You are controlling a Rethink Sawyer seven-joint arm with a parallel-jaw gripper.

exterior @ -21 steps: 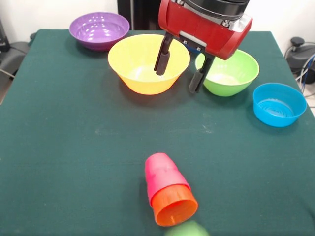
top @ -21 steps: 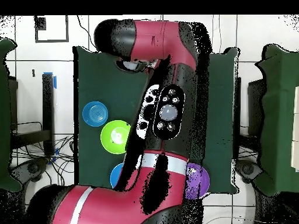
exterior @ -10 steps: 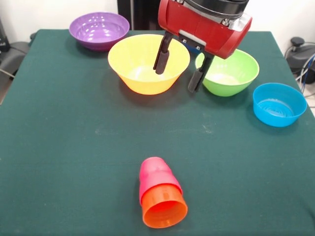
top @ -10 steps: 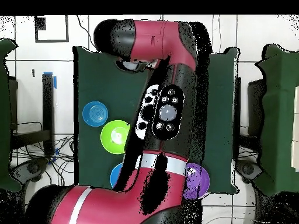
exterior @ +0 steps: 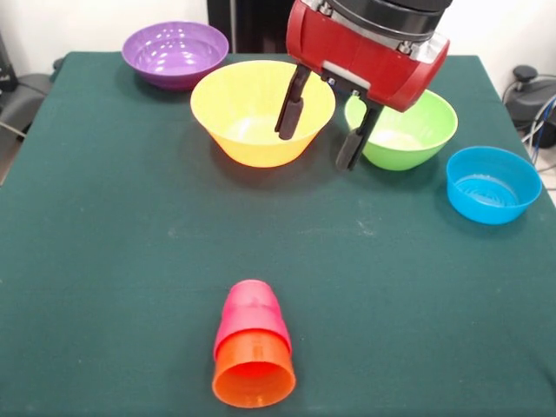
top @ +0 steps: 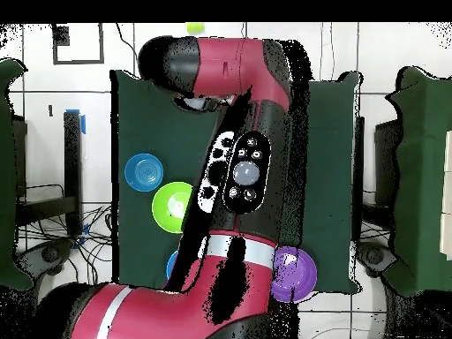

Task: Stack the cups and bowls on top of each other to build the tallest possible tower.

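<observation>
Risk first: the only stacked pair lies on its side. Red-pink cup (exterior: 251, 310) and orange cup (exterior: 254, 376) are nested, toppled on the green table (exterior: 113, 226) near its front edge, the orange mouth facing the camera, closed pink end pointing back toward the bowls. Round bodies on cloth; my judgement is that any glancing touch sends them rolling, possibly off the near edge. Gripper (exterior: 321, 123) hangs well apart from them, above the gap between the orange-yellow bowl (exterior: 261, 111) and the lime green bowl (exterior: 401, 129), fingers (exterior: 290, 109) spread with nothing between them. One fingertip shows in front of the yellow bowl's inside wall, the other close beside the green bowl's rim; how high they clear, cannot tell. A straight descent here could clip either rim and shove a bowl. Purple bowl (exterior: 175, 54) sits at a back corner, blue bowl (exterior: 492, 183) off to the side beyond the green one. Overhead, the arm covers most of the table; a second blue bowl (top: 173, 262) peeks out beside it. A green cup shows on the floor past the table's front edge; other cups not seen. Grasping a lying cup from above probably calls for fingers across the barrel; a squeeze on the tapered walls may squirt the pair out or split it.
</observation>
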